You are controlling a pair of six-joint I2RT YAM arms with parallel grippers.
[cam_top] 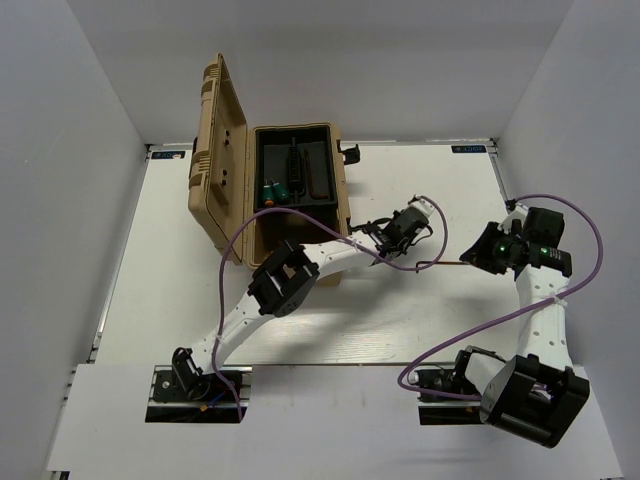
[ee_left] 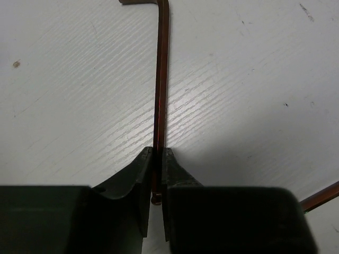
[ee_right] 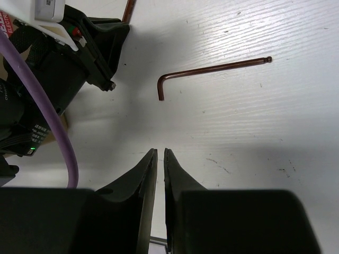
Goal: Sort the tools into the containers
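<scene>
Between the left tool's (ee_left: 157,159) fingertips sits the long shank of a hex key (ee_left: 161,74). The jaws are pressed together on it near its ball end. The shank runs straight ahead of the tool to the bend, where the short leg turns off to the tool's left. Whether the key is clear of the bench (ee_left: 254,79) I cannot tell from the wrist view.

The step in hand, as I judge it, is carrying this key to the case (cam_top: 215,170). It stands open, close beside the tool on the bench, and its black tray (cam_top: 262,150) already holds green screwdrivers (cam_top: 275,188).

To do it well, grip firmly, since a thin shank pinched at one end can swivel. Lift straight up before swinging, so the short leg does not drag or catch. Come over the tray with the shank lined along a free slot, and lower it before letting go.

A second key (ee_right: 212,71) lies flat on the bench just ahead of the right tool (ee_right: 160,156), whose jaws are nearly closed, with only a slit between them and nothing in it. One end of that key shows low at the left tool's right, so the lift should go clear of it.
</scene>
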